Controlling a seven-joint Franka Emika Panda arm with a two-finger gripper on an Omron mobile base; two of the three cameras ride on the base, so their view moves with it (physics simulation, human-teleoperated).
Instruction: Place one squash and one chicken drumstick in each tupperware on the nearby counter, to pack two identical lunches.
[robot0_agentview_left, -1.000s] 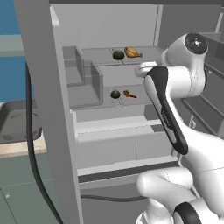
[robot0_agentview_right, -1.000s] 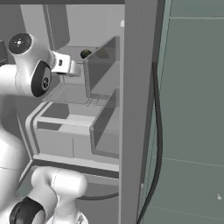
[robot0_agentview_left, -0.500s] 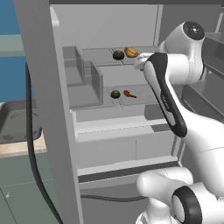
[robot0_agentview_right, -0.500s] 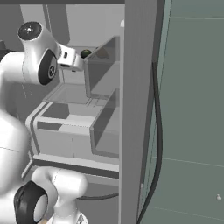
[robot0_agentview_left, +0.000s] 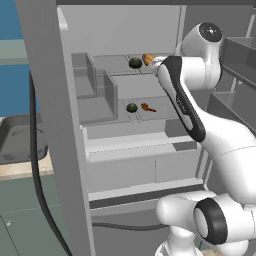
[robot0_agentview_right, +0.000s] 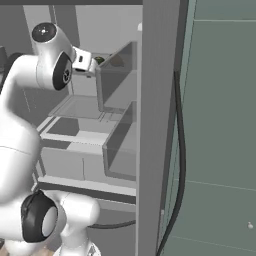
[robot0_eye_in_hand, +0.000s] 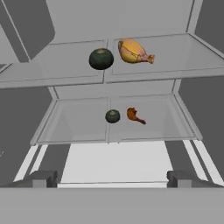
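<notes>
Two glass shelves are sitting one above the other inside a grey cabinet. On the upper shelf (robot0_eye_in_hand: 65, 61) a dark-green squash (robot0_eye_in_hand: 101, 58) is resting just left of the plump golden-orange drumstick (robot0_eye_in_hand: 132, 52), the two near each other but apart. On the lower shelf (robot0_eye_in_hand: 74, 127) a smaller-looking squash (robot0_eye_in_hand: 112, 116) is lying just left of the thin reddish-orange drumstick (robot0_eye_in_hand: 134, 115). The gripper (robot0_eye_in_hand: 112, 178) is hanging in front of the shelves with its fingertips (robot0_eye_in_hand: 43, 178) standing wide apart, gripping nothing.
</notes>
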